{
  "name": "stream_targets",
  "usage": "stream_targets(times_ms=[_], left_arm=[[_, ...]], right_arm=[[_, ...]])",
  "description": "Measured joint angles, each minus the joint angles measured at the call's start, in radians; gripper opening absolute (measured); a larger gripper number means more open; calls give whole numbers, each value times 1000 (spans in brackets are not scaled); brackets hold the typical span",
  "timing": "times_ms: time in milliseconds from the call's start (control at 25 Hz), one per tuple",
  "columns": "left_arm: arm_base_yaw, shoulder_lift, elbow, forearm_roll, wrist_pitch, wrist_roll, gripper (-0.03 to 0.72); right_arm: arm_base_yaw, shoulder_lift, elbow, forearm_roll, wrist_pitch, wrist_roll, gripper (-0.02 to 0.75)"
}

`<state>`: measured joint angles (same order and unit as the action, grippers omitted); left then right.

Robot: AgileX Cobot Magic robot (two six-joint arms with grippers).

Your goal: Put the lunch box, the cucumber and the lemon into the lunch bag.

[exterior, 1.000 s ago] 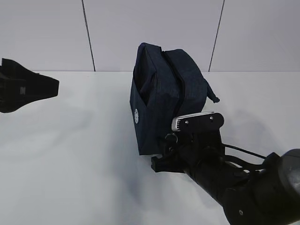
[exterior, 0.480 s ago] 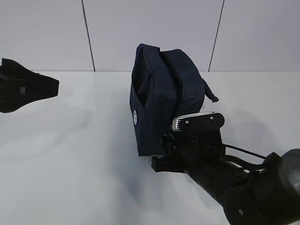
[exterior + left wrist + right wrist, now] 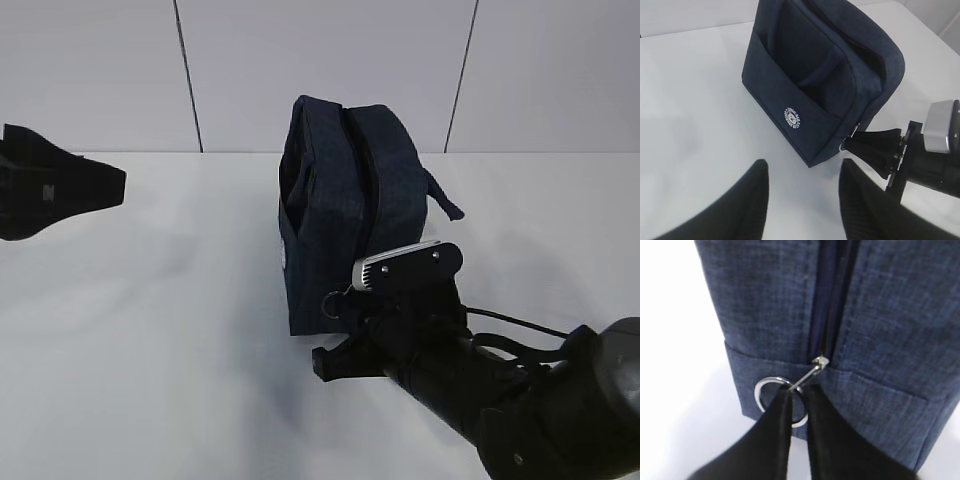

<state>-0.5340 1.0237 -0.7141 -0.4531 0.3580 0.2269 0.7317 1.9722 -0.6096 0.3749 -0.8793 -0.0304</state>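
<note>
The right gripper (image 3: 796, 399) is pinching the ring pull (image 3: 781, 401) at the lunch bag's (image 3: 345, 215) near end, mid-table, and should be pulling straight along the zipper (image 3: 832, 295)

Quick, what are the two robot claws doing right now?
Left gripper: open, holding nothing.
Right gripper: pinched shut on the ring pull of the lunch bag.

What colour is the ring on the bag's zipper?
Shiny silver; the ring on the dark navy bag shows best in the right wrist view.
</note>
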Motion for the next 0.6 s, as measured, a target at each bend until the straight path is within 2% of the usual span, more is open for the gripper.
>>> stream_targets(times_ms=[240, 600], left_arm=[[0, 0, 0, 0, -5, 0, 323], [0, 0, 0, 0, -8, 0, 323]], right_arm=[[0, 0, 0, -51, 3, 0, 20], [0, 0, 0, -60, 18, 0, 20]])
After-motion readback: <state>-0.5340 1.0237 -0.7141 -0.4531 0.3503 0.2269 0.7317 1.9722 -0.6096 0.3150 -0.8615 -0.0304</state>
